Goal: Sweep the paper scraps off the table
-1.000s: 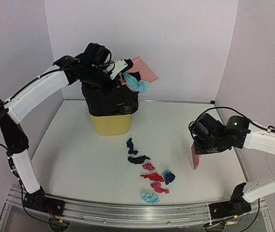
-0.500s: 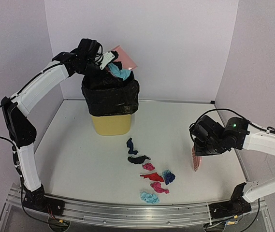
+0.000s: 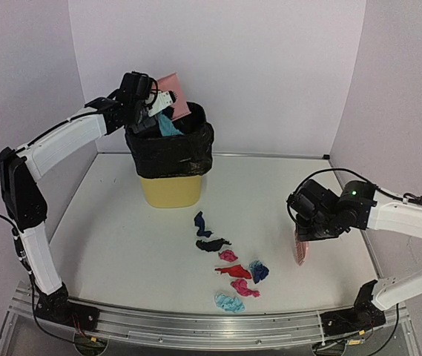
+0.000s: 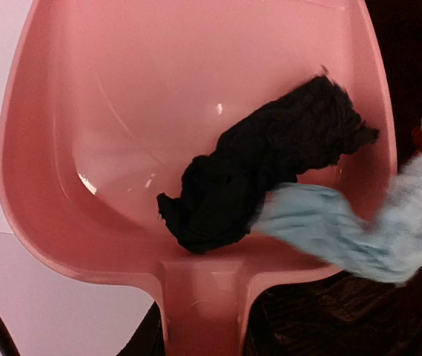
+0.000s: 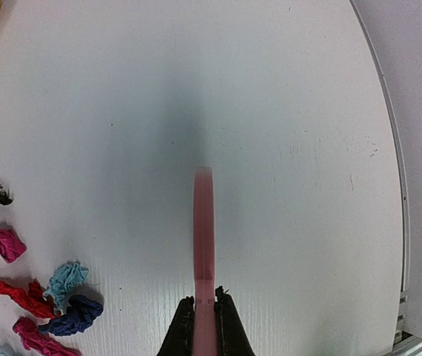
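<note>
Several paper scraps point(image 3: 234, 271) in navy, black, pink, red and light blue lie in a loose line on the table point(image 3: 107, 237) in front of the bin. They also show at the left edge of the right wrist view point(image 5: 66, 278). My left gripper point(image 3: 150, 101) is shut on the handle of the pink dustpan point(image 3: 172, 95) and holds it tipped steeply over the bin. In the left wrist view the dustpan point(image 4: 159, 111) holds a black wad point(image 4: 262, 159), and a light blue wad point(image 4: 344, 230) hangs over its lip. My right gripper point(image 3: 299, 239) is shut on the pink brush point(image 5: 204, 222), right of the scraps.
A yellow bin lined with a black bag point(image 3: 170, 159) stands at the back left of the table. White walls enclose the back and both sides. An aluminium rail point(image 3: 196, 326) runs along the front edge.
My left arm has tipped the dustpan more steeply and drawn it left over the bin. The light blue wad has slid down towards the bin's mouth. The right arm has barely moved.
</note>
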